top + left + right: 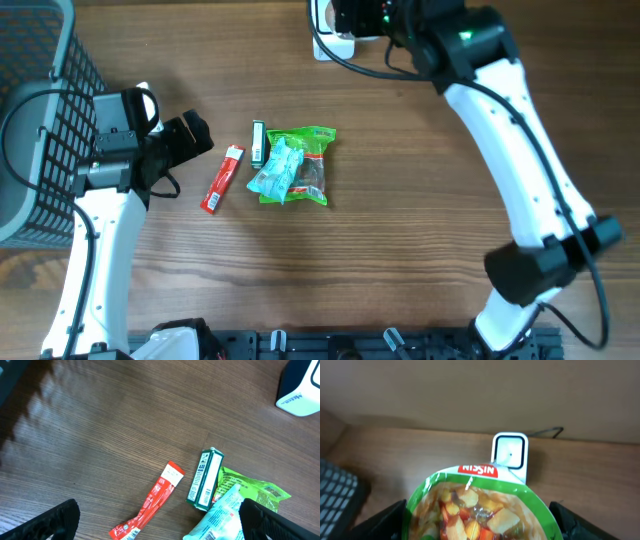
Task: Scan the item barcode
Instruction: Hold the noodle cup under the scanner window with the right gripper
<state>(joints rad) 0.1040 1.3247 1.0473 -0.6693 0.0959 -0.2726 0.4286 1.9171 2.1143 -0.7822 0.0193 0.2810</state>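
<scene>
Presentation step: your right end effector (480, 527) clamps the Nissin cup (479, 505) near the scanner (509, 452), left end effector (185, 145) stands apart, empty; next, turn the barcode scannerward.

Soft even light, faint shadows, noodle cup (479, 506) blurred up close

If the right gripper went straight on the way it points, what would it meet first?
Probably the white scanner, standing beyond the noodle cup that the right gripper holds, though the gap is hard to judge.
</scene>
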